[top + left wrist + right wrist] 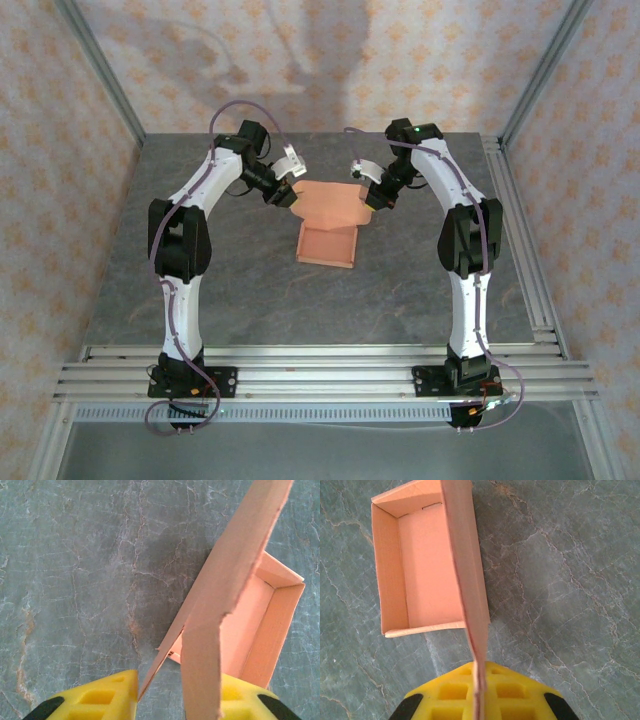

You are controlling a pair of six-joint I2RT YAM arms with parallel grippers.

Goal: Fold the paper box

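Observation:
The salmon-orange paper box (327,243) sits mid-table as a low open tray with its lid panel (330,203) raised at the far end. My left gripper (293,197) is at the lid's left corner. In the left wrist view its yellow fingers (107,697) stand apart, with the lid's edge and a folded side flap (200,670) between them; the edge touches the right finger. The tray (255,625) lies beyond. My right gripper (370,200) is at the lid's right corner, shut (479,680) on the thin card edge (467,570), with the open tray (430,565) to its left.
The grey marbled tabletop (250,290) surrounds the box. Aluminium frame rails (320,365) run along the near edge and another rail (520,240) along the right side. Patterned walls enclose the cell.

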